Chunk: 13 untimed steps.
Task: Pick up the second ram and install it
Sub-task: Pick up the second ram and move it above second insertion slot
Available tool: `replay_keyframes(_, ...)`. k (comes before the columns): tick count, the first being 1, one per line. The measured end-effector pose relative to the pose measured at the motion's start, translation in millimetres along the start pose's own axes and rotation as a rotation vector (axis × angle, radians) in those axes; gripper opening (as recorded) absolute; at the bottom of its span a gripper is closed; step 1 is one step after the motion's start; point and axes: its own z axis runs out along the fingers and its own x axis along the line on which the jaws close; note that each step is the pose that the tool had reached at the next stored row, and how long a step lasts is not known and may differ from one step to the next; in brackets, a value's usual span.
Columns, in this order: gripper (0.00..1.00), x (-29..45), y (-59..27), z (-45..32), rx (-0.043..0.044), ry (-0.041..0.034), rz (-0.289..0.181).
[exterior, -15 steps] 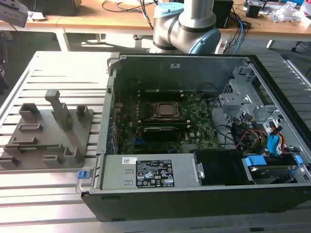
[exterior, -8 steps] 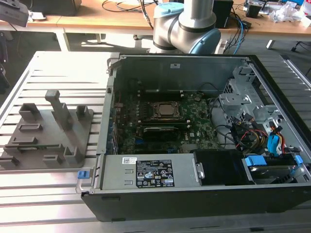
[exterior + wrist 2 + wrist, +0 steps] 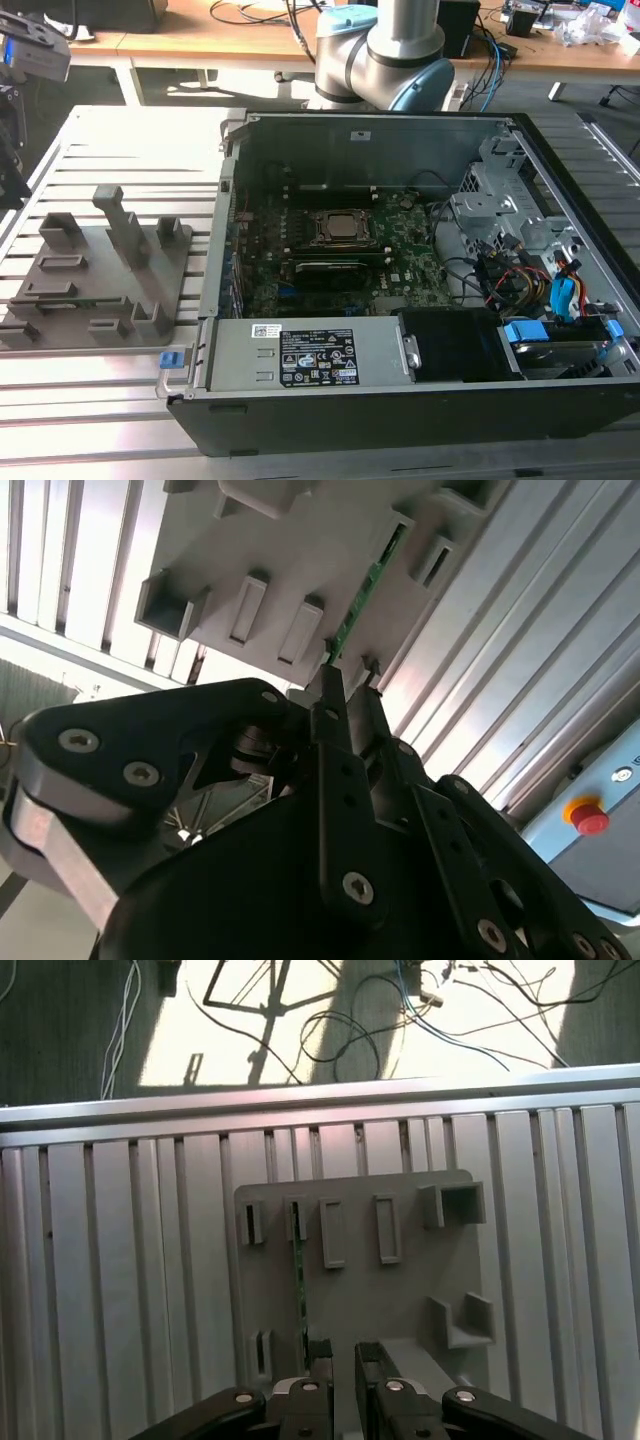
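One second ram (image 3: 298, 1285) stands on edge in the grey holder (image 3: 95, 282) on the bench at the exterior view's left, and the released, empty claw (image 3: 343, 1352) hovers slightly beside its line, too high for closing there to touch it.

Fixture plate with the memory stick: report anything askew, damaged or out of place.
Nothing stands out. The second ram stands on edge, straight in the slots of the grey fixture plate, and the open gripper hangs close by.
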Motion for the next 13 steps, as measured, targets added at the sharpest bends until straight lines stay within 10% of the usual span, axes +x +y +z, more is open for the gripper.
replay_keyframes(13, 0.24, 0.1, -0.8, 18.3, 0.0000, -0.0001, 0.000)
